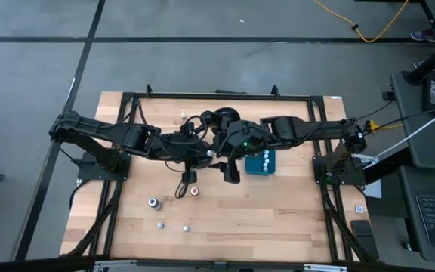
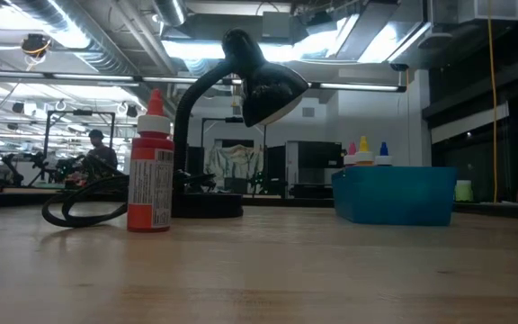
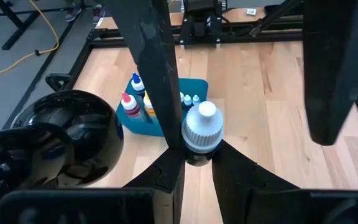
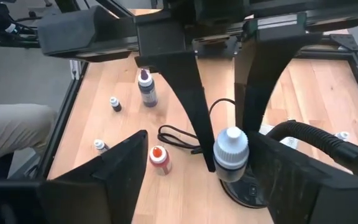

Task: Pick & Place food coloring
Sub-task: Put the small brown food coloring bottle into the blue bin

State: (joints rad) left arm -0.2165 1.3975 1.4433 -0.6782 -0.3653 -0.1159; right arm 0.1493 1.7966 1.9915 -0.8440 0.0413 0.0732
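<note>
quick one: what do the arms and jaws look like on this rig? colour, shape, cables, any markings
Both arms are black, chunky jointed links; the left arm and right arm carry loose black cables. A small green light shows near the right arm's wrist. The right gripper has long flat black tapering jaws. No markings readable.

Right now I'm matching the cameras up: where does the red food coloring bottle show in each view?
High: red bottle near table centre.
Low: red bottle upright, left of lamp.
Left wrist: not in it.
Right wrist: red bottle, lower middle.
Shared landmark: black lamp cord beside it.
</note>
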